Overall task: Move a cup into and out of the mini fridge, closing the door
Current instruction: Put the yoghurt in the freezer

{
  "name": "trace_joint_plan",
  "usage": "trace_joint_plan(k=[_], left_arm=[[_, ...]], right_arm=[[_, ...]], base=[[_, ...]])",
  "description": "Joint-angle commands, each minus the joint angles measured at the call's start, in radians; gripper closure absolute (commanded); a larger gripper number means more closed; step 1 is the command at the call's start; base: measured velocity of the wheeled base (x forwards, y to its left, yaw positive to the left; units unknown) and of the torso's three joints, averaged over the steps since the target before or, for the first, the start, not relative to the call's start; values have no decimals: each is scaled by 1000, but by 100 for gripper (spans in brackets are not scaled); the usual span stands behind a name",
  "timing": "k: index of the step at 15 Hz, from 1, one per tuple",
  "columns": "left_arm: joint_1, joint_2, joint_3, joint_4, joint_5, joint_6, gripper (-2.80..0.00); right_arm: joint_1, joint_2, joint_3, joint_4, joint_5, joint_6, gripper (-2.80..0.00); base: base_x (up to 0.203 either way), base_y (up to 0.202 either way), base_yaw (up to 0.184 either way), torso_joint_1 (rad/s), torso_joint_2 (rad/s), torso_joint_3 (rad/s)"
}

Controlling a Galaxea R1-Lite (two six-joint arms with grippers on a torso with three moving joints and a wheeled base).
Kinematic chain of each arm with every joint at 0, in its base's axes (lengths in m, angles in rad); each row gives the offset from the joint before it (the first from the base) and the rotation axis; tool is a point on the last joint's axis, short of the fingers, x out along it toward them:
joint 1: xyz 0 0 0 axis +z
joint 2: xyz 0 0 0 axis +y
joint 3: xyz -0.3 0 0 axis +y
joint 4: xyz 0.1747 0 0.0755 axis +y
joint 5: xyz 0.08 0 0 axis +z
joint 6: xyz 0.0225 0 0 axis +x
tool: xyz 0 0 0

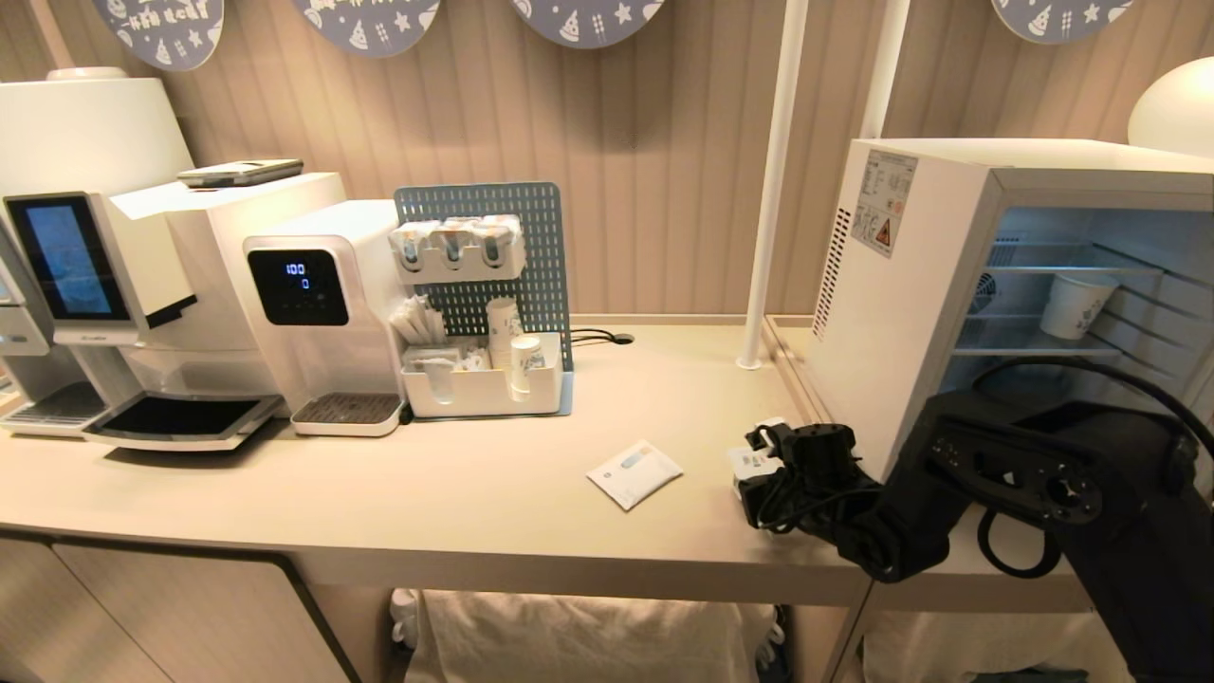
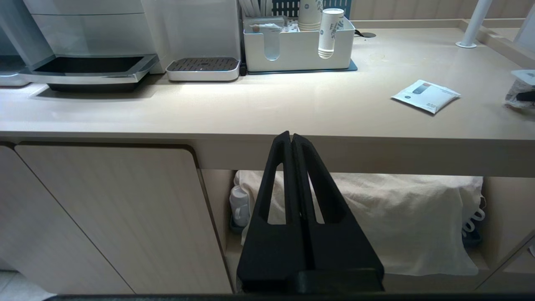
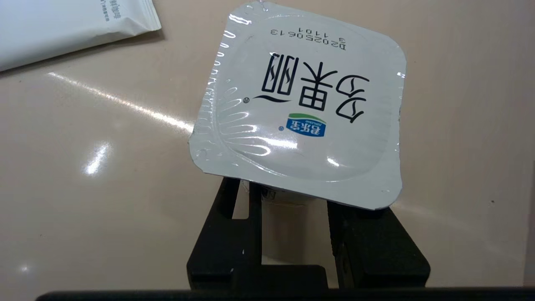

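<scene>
The cup [image 1: 752,464], a short white tub with a squarish foil lid [image 3: 309,108], stands on the counter just left of the mini fridge [image 1: 910,313]. My right gripper [image 1: 763,474] reaches it from the right, and its two black fingers [image 3: 250,209] press the tub's sides under the lid, which sits tilted. The fridge stands open, showing wire shelves; its door is out of view. My left gripper [image 2: 291,136] hangs shut and empty below the counter's front edge, away from the cup [image 2: 520,83].
A white sachet [image 1: 634,472] lies on the counter left of the cup. A taller paper cup [image 1: 1076,304] sits on a fridge shelf. An organiser box [image 1: 479,384], a water dispenser [image 1: 322,313] and a coffee machine [image 1: 114,285] line the back left. A white pole [image 1: 773,180] rises beside the fridge.
</scene>
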Motion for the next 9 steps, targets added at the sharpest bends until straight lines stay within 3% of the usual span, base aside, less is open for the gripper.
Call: trace_joint_plan(k=[1, 6, 9], left_arm=[[0, 1, 2, 0, 1, 0, 0], [1, 1, 2, -1, 1, -2, 0], [2, 1, 2, -2, 0, -2, 0]], right_arm=[[-2, -66, 47, -14, 1, 1, 0], [-47, -441, 263, -40, -4, 4, 0], [-56, -763, 442, -30, -128, 0, 0]], base=[[0, 0, 0, 0, 0, 0], [0, 0, 0, 0, 0, 0], [0, 0, 0, 0, 0, 0]])
